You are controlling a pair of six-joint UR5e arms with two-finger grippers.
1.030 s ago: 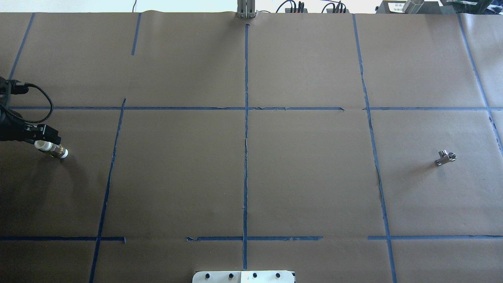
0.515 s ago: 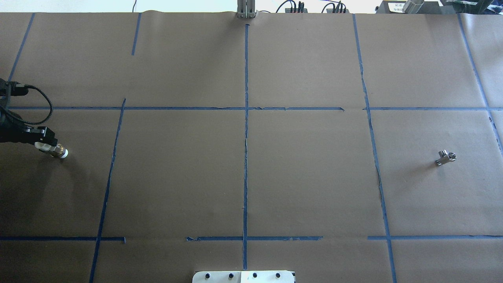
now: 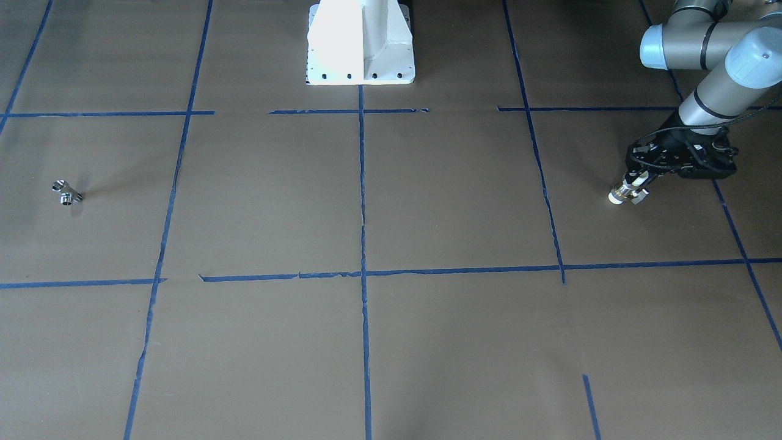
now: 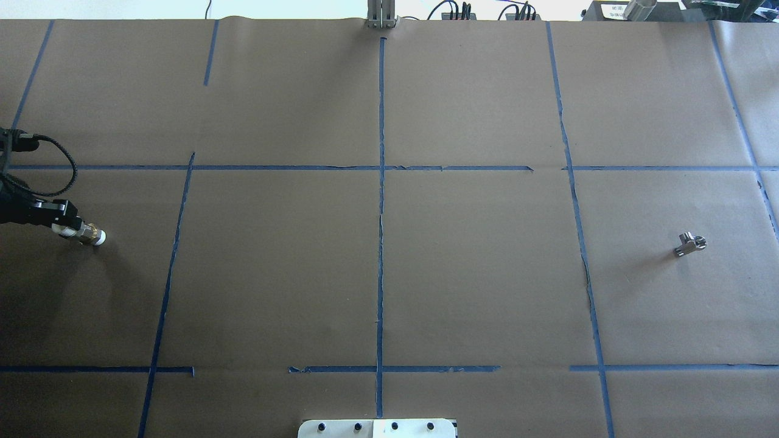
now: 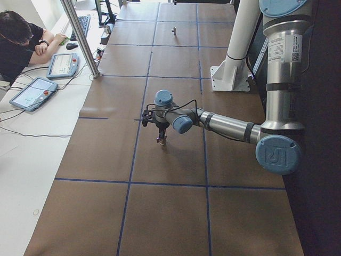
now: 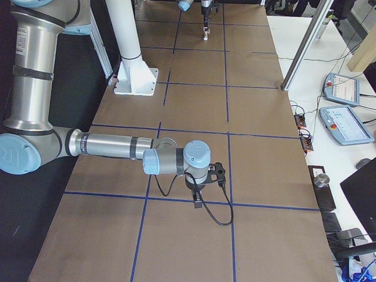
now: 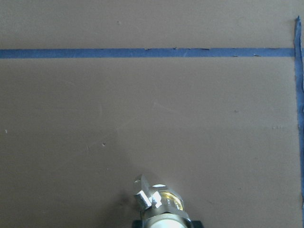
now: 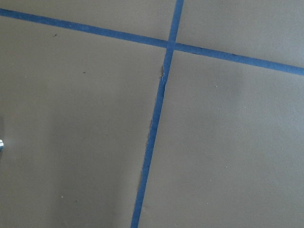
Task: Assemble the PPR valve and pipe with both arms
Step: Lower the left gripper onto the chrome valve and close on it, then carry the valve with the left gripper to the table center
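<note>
Jaws of the left gripper (image 3: pixel 639 181) grip the PPR valve (image 3: pixel 624 195). How wide the right gripper (image 6: pixel 198 201) stands cannot be told. The pipe (image 4: pixel 689 244) lies well apart.

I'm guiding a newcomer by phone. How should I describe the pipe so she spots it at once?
On the brown table gridded with blue tape, look toward the robot's right end. The pipe lies alone there, a tiny all-chrome T-shaped fitting, unlike the white-ended, brass-middled PPR valve in the left gripper.

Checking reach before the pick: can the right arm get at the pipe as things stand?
Probably yes. The pipe lies alone on the paper, nothing beside or over it, at the end where the right arm hangs.
</note>
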